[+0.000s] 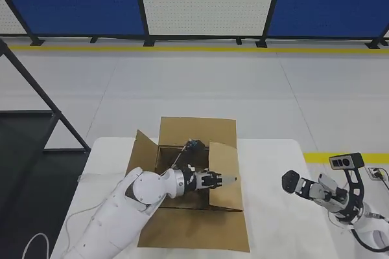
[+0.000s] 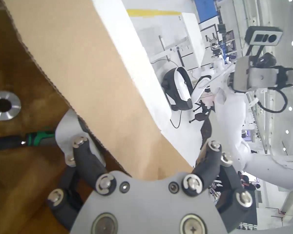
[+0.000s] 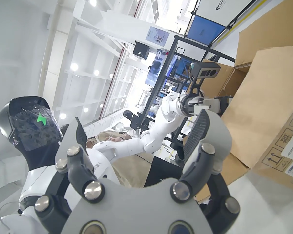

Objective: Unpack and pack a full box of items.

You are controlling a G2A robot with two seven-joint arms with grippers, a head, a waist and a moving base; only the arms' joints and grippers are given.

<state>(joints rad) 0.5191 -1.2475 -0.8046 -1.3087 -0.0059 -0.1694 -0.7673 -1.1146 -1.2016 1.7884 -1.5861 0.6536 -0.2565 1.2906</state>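
Three flaps stand open round the brown corrugated cardboard box [image 1: 198, 129], which sits on the white rectangular surface [image 1: 279, 213], toward its 9 o'clock half in the top view. The left arm [image 1: 126, 207] comes in at 7 o'clock of the box and lies across its opening. The left claw [image 1: 215, 179] is at the 3 o'clock side, at the inward-leaning side flap [image 1: 224, 162].

In the left wrist view the left claw [image 2: 136, 144] is spread wide and straddles that flap [image 2: 88, 74]. One white-padded finger [image 2: 67, 132] hangs inside the box and the other finger [image 2: 211, 157] outside it, with the cardboard passing between them.

On the box floor lie a silver metal ring with a dark round hole [image 2: 5, 105] and, near it, a green-and-black tool handle [image 2: 35, 138]. In the top view the left arm's dark wrist camera is above the 12 o'clock end of the box's inside.

At 3 o'clock from the box, well apart from it, the right claw [image 1: 290, 182] hovers over the surface near its edge. The right wrist view shows the right claw [image 3: 141, 132] with its ribbed fingers [image 3: 201, 127] apart.
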